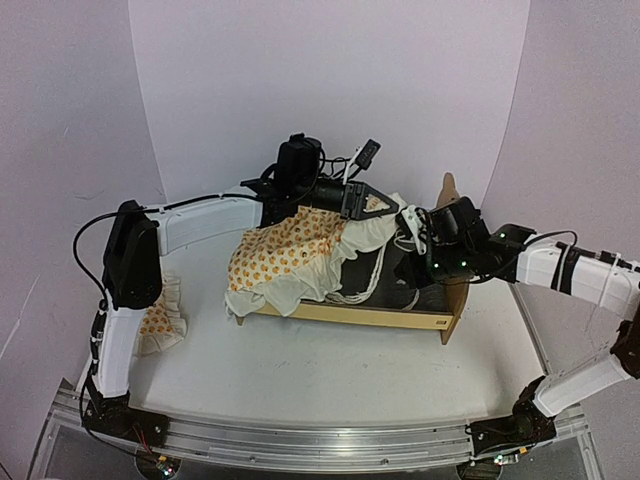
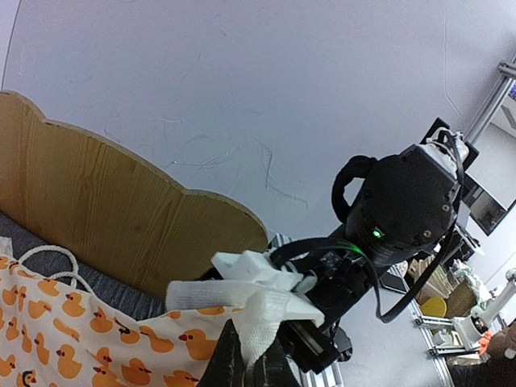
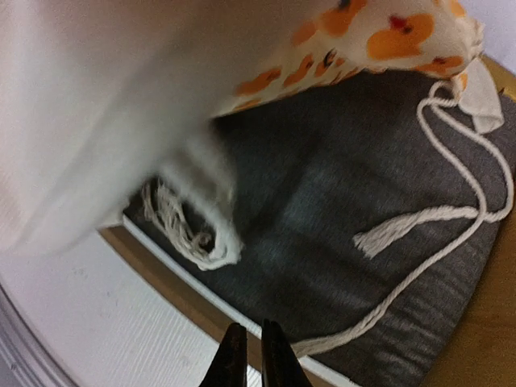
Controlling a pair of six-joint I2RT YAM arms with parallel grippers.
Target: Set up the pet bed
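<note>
The pet bed (image 1: 385,316) is a light plywood frame in the middle of the table, its wavy headboard (image 2: 105,218) at the right end. A cream cover with orange ducks (image 1: 290,250) lies bunched over its left half. My left gripper (image 1: 362,203) hovers over the bed's back edge. In the left wrist view, the left gripper (image 2: 246,359) is shut on a white strip (image 2: 266,318) of that cover. My right gripper (image 3: 247,343) hangs over the bed's dark grey base (image 3: 339,234), its jaws almost touching and nothing seen between them. A cream tie cord (image 3: 451,214) lies on the base.
A small matching ruffled pillow (image 1: 160,320) lies on the table beside the left arm. The right arm's black wrist (image 2: 403,210) is close to my left gripper. A frayed tassel (image 3: 181,230) lies near the bed's front rail (image 3: 185,298).
</note>
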